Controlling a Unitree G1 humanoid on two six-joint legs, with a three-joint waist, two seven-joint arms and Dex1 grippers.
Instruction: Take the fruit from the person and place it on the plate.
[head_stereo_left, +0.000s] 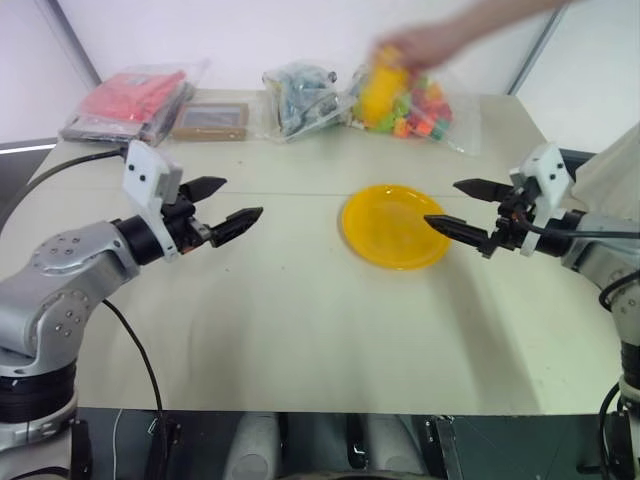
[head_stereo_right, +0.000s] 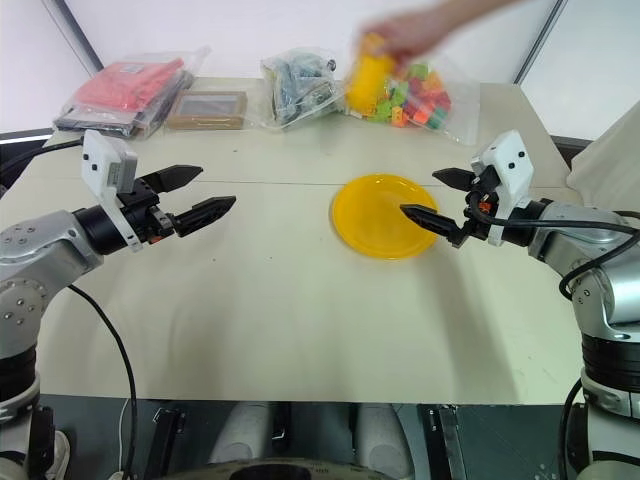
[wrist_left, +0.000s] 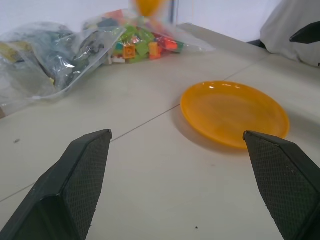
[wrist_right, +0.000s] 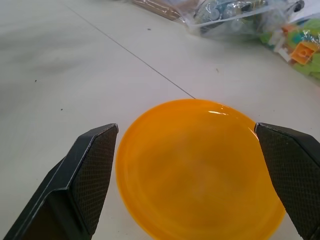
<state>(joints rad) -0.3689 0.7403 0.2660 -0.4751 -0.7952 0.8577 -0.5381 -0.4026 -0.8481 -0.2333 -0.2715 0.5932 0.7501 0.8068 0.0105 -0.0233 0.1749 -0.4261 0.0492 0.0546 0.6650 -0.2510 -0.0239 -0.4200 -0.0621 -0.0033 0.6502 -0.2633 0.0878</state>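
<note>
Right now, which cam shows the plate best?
Right wrist view: the plate sits close, nearly all of its bare inside visible between the open jaws. Both eye views show it whole but farther off; left wrist view sees it at a low slant.

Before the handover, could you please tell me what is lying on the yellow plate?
Nothing lies on the plate; its whole surface shows bare. The fruit is in the person's hand above the bag of blocks.

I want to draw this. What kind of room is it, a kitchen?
Probably a robot practice room, not a kitchen: a plain table, bags of toy blocks, and one yellow plate.
</note>
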